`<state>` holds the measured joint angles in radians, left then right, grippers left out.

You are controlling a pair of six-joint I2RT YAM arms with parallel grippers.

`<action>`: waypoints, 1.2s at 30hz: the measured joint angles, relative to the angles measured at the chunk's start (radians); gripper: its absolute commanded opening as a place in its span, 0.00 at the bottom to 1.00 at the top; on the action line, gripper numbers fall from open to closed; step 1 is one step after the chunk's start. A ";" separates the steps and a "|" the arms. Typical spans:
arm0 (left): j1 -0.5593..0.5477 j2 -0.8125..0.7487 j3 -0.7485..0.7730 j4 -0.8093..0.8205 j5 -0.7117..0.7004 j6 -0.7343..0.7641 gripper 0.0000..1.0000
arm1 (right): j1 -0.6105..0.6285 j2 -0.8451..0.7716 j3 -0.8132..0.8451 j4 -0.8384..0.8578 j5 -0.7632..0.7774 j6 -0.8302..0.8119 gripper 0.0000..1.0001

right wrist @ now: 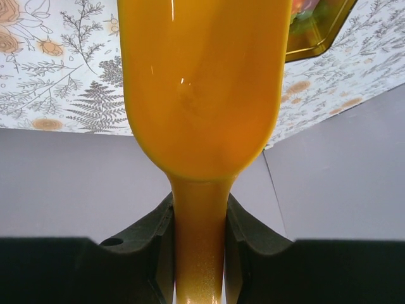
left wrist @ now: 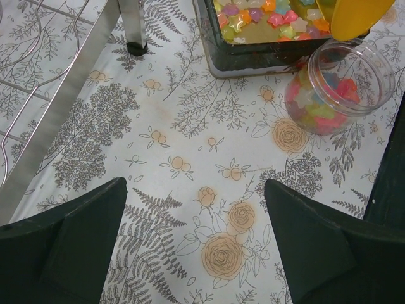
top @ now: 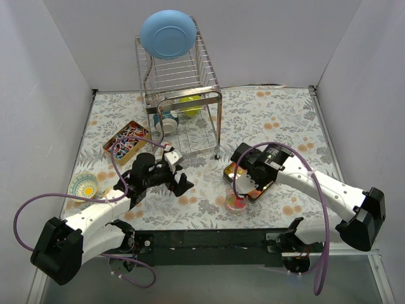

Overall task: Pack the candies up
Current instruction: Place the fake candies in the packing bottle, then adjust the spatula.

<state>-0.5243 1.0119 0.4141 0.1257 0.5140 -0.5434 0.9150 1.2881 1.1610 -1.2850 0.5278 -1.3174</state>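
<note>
Top external. Left hand (top: 183,177) hovers over the floral surface (top: 285,120), just in front of the dish rack (top: 180,95). Its jaws are spread wide and grip nothing. Right hand (top: 247,170) sits over a tin (top: 229,170). A clear jar (top: 237,202) stands just beside the tin on its near side. An open box (top: 109,147) of wrapped sweets and a small bowl (top: 74,180) lie well off to the left. A blue dish (top: 168,33) rests on top of the rack.

Left wrist. Candies (left wrist: 272,16), star-shaped and multicoloured, cover the tin floor, and more fill roughly the lower half of the jar. A yellow scoop (left wrist: 364,16) hangs over the tin's corner, just behind the jar's rim. Both fingers (left wrist: 69,247) are well apart from the jar. Whether jar and tin touch cannot be told.

Right wrist. The jaws are nearly closed, pinching the scoop's handle. I cannot tell if the scoop carries a load.

Risks, as I judge them:
- Nothing steadies the jar, so a knock from the scoop could tip it and scatter candies.
- The jar mouth is barely wider than the scoop, so an off-centre pour would drop sweets onto the surface.
- The handle is glossy, so the scoop could twist in the grip.
</note>
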 measured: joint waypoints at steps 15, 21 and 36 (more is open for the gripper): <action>0.000 -0.015 0.150 -0.074 0.097 -0.106 0.21 | -0.011 0.023 0.126 0.117 -0.198 0.273 0.01; 0.000 0.033 0.292 -0.054 0.145 -0.208 0.00 | -0.025 0.117 0.138 0.203 -0.309 0.418 0.01; 0.005 0.076 0.309 -0.011 0.145 -0.276 0.66 | -0.032 0.239 0.517 0.175 -0.553 0.511 0.01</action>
<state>-0.5194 1.0874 0.7227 0.1150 0.6590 -0.8192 0.8833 1.5269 1.6783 -1.1103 -0.0250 -0.8066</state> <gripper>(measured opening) 0.447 0.356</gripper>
